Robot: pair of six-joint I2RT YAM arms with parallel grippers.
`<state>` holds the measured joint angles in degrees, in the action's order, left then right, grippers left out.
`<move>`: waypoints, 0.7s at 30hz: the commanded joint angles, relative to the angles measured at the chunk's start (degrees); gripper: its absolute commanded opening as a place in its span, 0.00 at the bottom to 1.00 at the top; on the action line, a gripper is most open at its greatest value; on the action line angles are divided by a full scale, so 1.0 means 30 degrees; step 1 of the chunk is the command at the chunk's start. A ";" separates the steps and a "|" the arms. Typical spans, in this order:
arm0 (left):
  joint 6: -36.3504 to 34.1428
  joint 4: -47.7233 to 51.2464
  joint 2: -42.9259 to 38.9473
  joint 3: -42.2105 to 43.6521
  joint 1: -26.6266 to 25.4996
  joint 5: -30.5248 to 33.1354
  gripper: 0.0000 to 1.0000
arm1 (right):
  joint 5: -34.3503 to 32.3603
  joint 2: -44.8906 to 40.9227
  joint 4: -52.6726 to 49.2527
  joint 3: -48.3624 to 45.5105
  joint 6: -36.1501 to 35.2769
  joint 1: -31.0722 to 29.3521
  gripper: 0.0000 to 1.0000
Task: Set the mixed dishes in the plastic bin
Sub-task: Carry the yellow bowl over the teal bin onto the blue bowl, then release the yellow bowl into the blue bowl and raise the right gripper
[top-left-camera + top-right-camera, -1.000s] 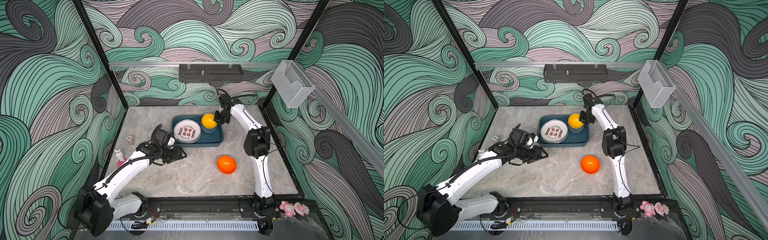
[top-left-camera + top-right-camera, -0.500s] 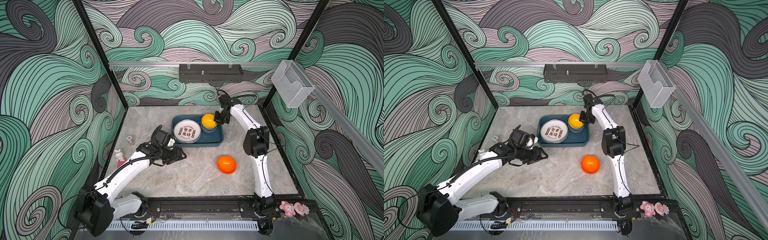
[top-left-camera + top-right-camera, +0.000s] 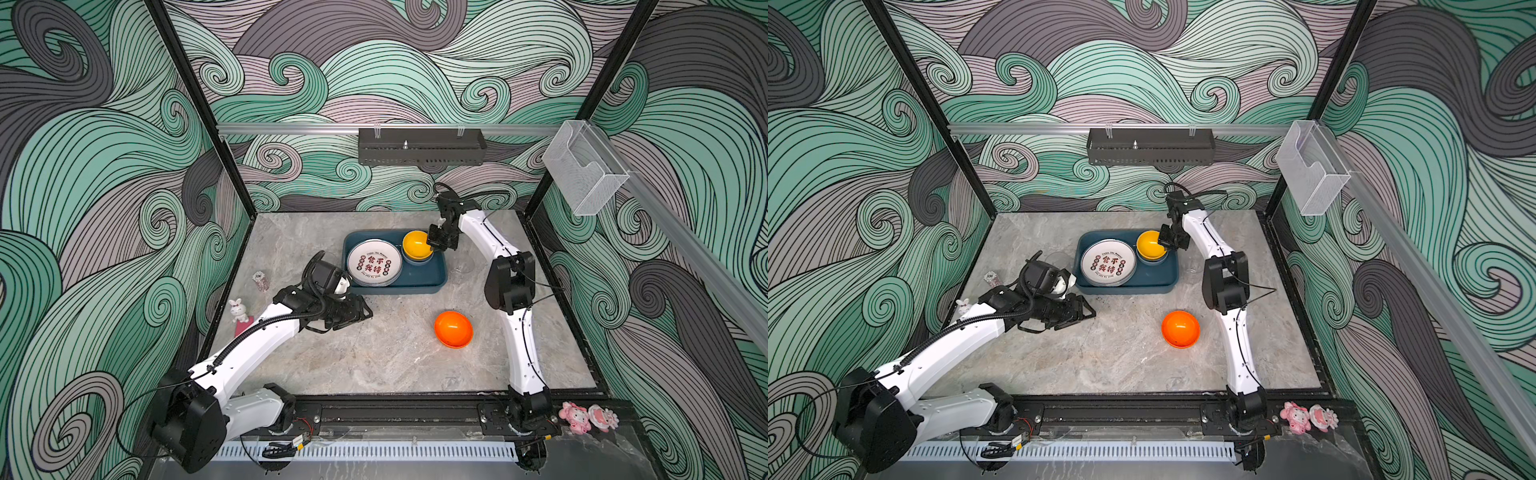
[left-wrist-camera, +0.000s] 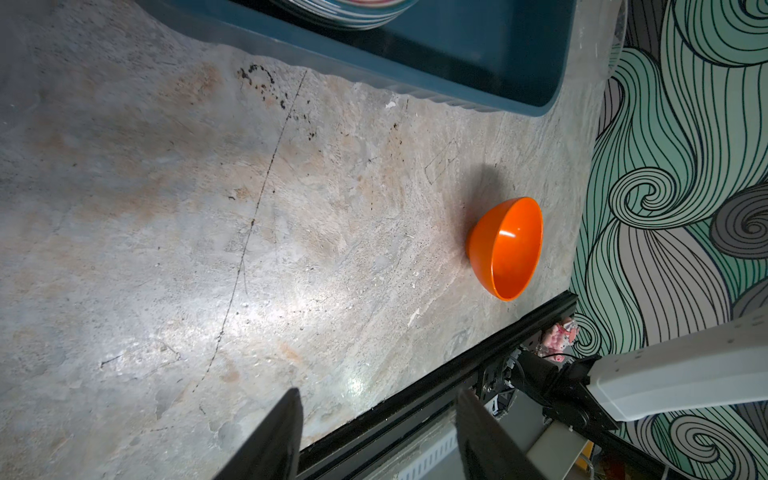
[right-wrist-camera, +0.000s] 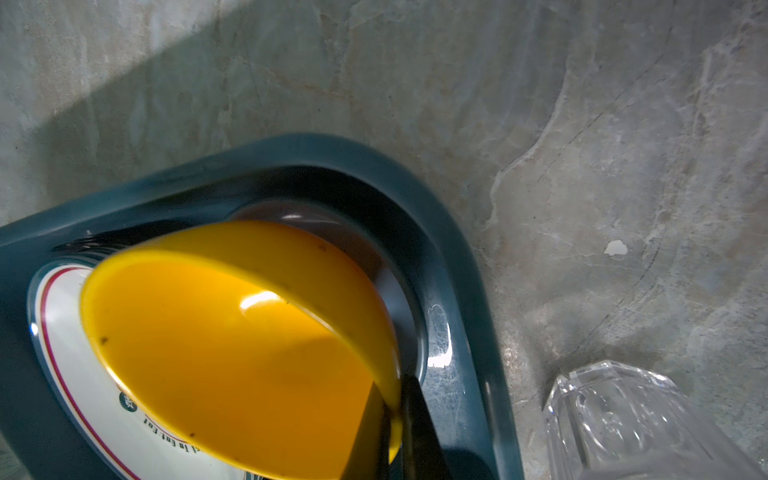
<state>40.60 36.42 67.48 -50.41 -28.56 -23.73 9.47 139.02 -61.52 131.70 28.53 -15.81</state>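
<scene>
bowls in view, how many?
3: round yellow plastic bowl in the right claw over the teal rectangular plastic bin; round blue bowl beneath it in the bin; round orange plastic bowl on the tabletop. Others could be nested unseen.

A white rabbit figurine (image 3: 237,309) stands far left; a black perforated tray (image 3: 419,146) hangs at the back.

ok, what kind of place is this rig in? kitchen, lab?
Likely a robot test cell, not a kitchen: two arms mounted on a front rail, swirl-printed walls on a black frame boxing in the table, an orange bowl beside a bin holding a plate.
</scene>
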 commanded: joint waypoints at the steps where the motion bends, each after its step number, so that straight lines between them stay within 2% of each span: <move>1: 0.0178 0.0163 -0.0339 0.0120 0.0175 0.0227 0.61 | 0.0376 0.0195 -0.0072 0.0697 0.0127 0.0085 0.00; 21: 0.0236 0.0032 -0.0287 0.0281 0.0232 0.0145 0.61 | 0.0244 0.0483 -0.0267 0.0838 0.0110 0.0084 0.03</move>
<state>40.91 36.34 67.26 -49.87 -28.25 -23.73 9.50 139.85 -61.54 132.38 28.56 -15.79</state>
